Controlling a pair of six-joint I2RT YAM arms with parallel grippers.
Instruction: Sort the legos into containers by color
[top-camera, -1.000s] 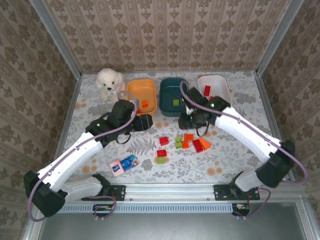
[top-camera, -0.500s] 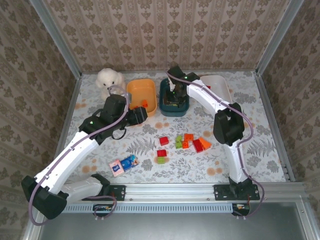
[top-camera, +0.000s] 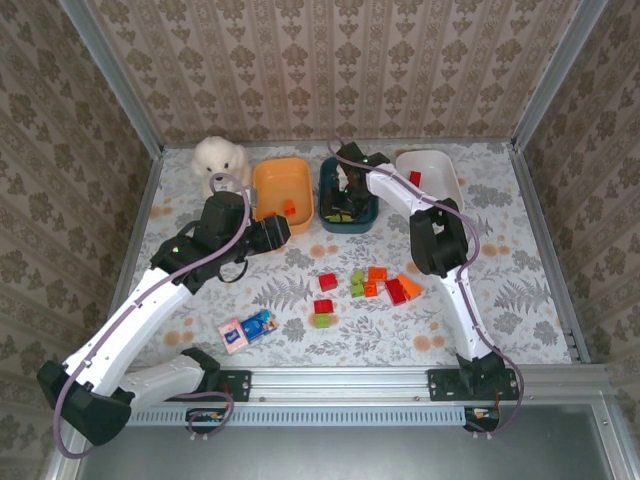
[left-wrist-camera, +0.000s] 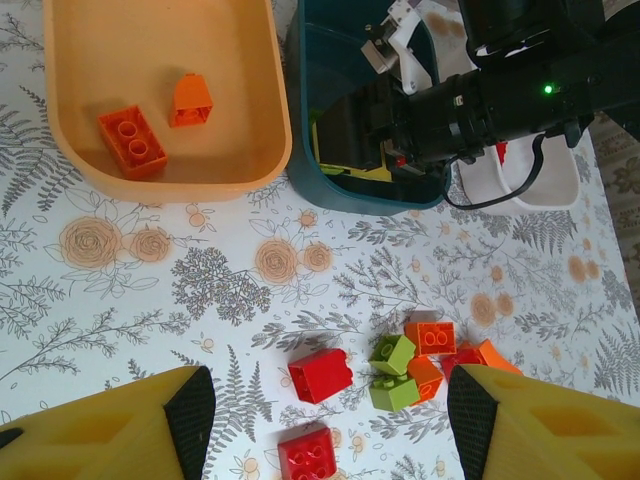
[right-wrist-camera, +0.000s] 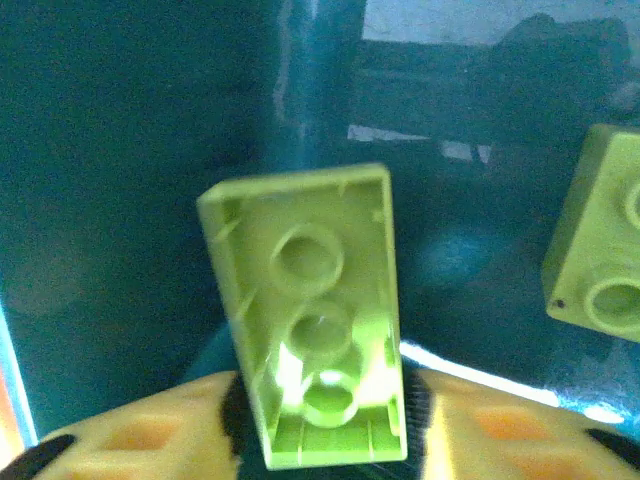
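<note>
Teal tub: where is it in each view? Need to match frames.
Top external: teal tub, back row, between the orange tub and the white tub.
Left wrist: top centre, right of the orange tub.
Right wrist: its dark inner wall behind the lime green brick.
Shared landmark: the right end effector reaching into it.

We reach our left arm (top-camera: 150, 295) forward with the elbow bent. The left gripper (top-camera: 272, 232) is held well above the table and slants downward, and its two yellow fingers (left-wrist-camera: 100, 440) stand wide apart with nothing between them. Our right arm (top-camera: 455, 300) rises steeply from its base, folds at the elbow and stretches forward and leftward. The right gripper (top-camera: 343, 192), ahead of the left gripper and to its right, tips downward. A lime green brick (right-wrist-camera: 310, 320) stands between its fingertips, and we cannot tell whether they press on it.
</note>
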